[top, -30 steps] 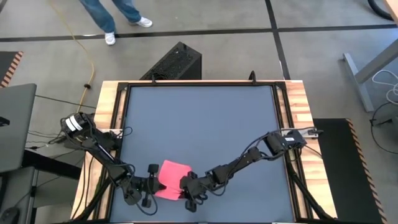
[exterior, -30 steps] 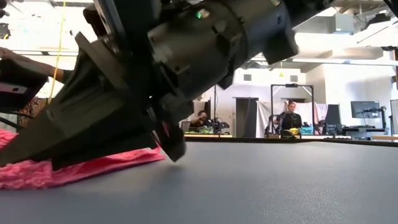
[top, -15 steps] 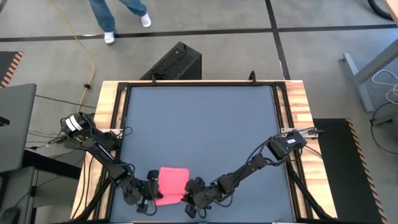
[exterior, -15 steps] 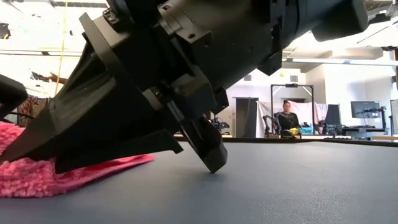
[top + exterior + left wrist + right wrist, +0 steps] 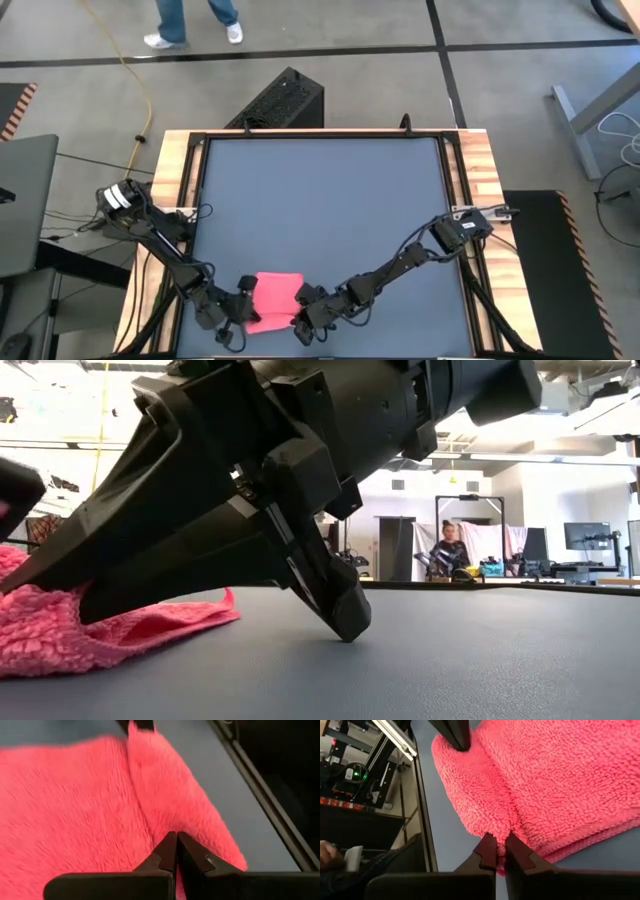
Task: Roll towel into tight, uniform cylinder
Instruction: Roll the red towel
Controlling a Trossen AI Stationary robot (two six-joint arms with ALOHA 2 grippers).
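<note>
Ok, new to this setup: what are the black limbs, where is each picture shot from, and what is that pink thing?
Two dark robot arms work at a dark grey table. One picture looks straight down, one looks level across the tabletop, and two come from cameras on the wrists. The pink thing is a small fluffy bright pink towel at the table's near edge, folded over itself. The left gripper pinches one end of it, and the right gripper pinches the other, both shut on the cloth. A person's legs show beyond the table.
</note>
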